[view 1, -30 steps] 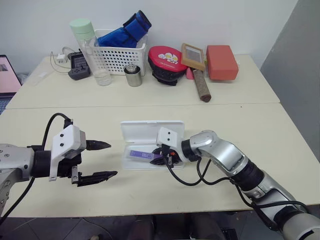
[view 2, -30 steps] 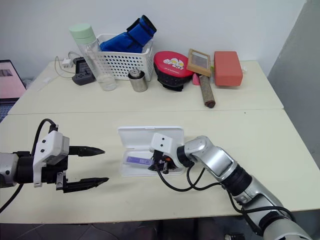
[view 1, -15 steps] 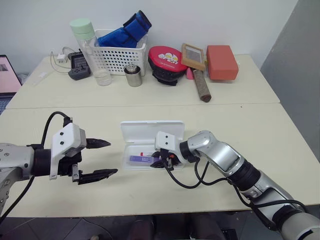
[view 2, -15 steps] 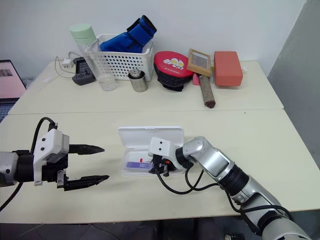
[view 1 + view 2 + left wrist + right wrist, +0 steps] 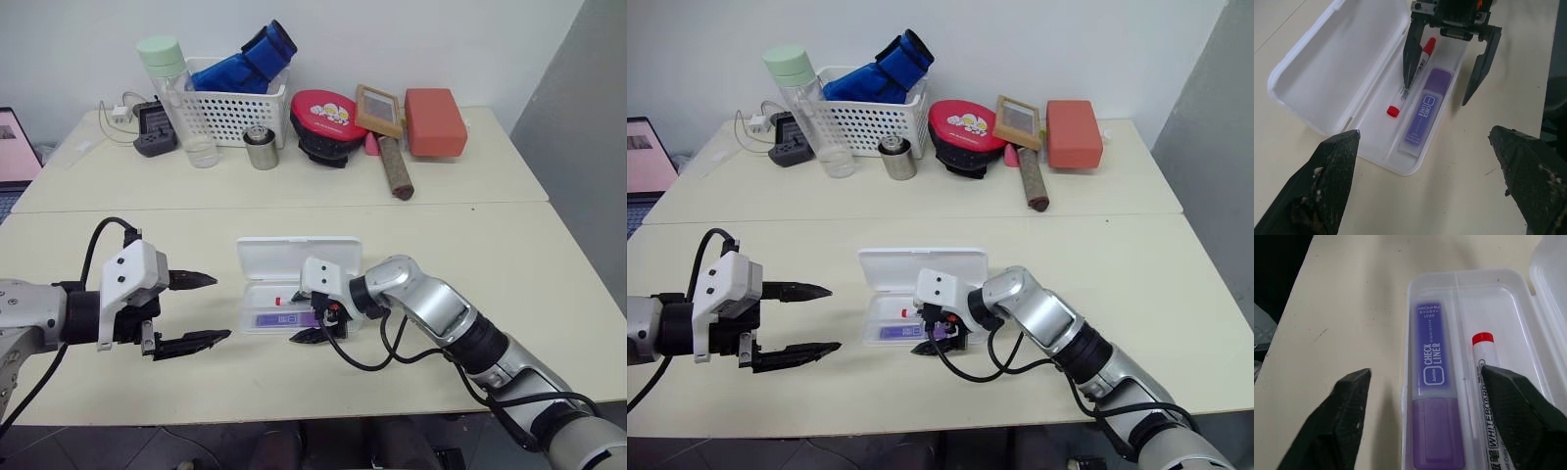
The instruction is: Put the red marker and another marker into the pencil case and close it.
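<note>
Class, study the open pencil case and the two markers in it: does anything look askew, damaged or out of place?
Nothing stands out. The red marker and the purple marker lie side by side, flat in the tray of the pencil case, whose lid is still open. The right gripper stands open over them, holding nothing.

Light is even and fairly bright, coming from above; the cream table (image 5: 509, 255) shows no hard glare; shadows are soft and short, one under the left gripper (image 5: 191, 311), another beneath the right gripper (image 5: 315, 320); both head views are sharp across the frame; the left wrist view is crisp on the pencil case (image 5: 1337, 63), where print on the purple marker (image 5: 1425, 111) reads clearly, while its 2 near fingers (image 5: 1327, 181) are blurred; the right wrist view likewise blurs its own fingers (image 5: 1337, 423).
</note>
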### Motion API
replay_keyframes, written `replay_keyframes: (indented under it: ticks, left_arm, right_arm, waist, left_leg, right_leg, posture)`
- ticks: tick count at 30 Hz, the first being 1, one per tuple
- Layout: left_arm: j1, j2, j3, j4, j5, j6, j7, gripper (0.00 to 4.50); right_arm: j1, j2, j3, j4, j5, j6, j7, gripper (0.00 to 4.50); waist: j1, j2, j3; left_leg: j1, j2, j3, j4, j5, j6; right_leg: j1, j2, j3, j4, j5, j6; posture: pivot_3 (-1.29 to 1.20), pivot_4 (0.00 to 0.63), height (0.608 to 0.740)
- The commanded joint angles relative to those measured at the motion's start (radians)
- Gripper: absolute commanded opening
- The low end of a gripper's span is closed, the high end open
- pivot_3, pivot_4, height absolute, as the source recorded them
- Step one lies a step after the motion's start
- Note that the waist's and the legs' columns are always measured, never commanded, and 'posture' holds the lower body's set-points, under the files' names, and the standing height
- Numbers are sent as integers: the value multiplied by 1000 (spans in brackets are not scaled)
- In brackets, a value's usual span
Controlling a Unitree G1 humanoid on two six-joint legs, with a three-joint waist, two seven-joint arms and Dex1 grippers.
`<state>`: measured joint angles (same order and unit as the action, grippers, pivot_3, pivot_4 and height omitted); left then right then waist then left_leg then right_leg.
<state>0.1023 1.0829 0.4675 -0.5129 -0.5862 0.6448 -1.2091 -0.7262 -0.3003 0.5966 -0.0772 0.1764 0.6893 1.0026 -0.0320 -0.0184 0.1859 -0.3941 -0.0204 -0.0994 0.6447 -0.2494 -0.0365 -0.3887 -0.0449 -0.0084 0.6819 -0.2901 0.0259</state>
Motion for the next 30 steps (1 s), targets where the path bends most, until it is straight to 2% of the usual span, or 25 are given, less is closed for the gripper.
replay_keyframes:
  ticks: [1,5,7,9,14,19,30]
  left_arm:
    - [-35,10,-12,-18,-22,-11,5,4500]
    - [-87,-8,-59,-32,-46,-2,23,4500]
    - [-153,-42,-139,-48,-66,-4,45,4500]
    - [-211,-76,-202,-57,-83,1,67,4500]
    - [-307,-142,-339,-52,-66,-10,97,4500]
    - [-363,-173,-407,-8,-42,-32,98,4500]
    - [-412,-191,-434,35,-33,-56,86,4500]
  right_arm:
    - [-19,-11,-85,-109,67,40,21,4474]
    - [27,-73,-188,-234,159,122,21,4474]
    - [117,-192,-299,-357,217,193,27,4474]
    - [187,-301,-342,-431,219,236,21,4474]
    - [254,-390,-483,-404,170,407,-173,4474]
    - [243,-381,-473,-300,83,448,-343,4474]
    - [232,-260,-423,-320,112,532,-425,4474]
  waist:
    - [0,0,0]
    - [3,0,0]
    - [10,0,0]
    - [25,0,0]
    - [2,0,0]
    - [-2,1,0]
    - [1,1,0]
  left_leg:
    - [0,0,0,0,0,0]
    - [-1,-1,-1,0,0,0]
    - [-1,-1,0,0,0,0]
    - [-3,-3,-2,0,0,0]
    - [-1,-2,2,0,0,0]
    - [0,-2,3,0,0,0]
    - [-1,1,2,1,0,0]
  right_leg:
    - [0,0,0,0,0,0]
    - [0,-1,0,-1,0,0]
    - [0,-1,0,-1,0,0]
    - [1,-4,-1,-2,0,1]
    - [1,-4,1,-1,0,1]
    - [1,2,2,0,0,1]
    - [0,2,1,-1,1,0]
  posture:
    - [0,150,740]
    - [0,150,740]
    - [0,150,740]
    - [0,150,740]
    - [0,150,740]
    - [0,150,740]
    - [0,150,740]
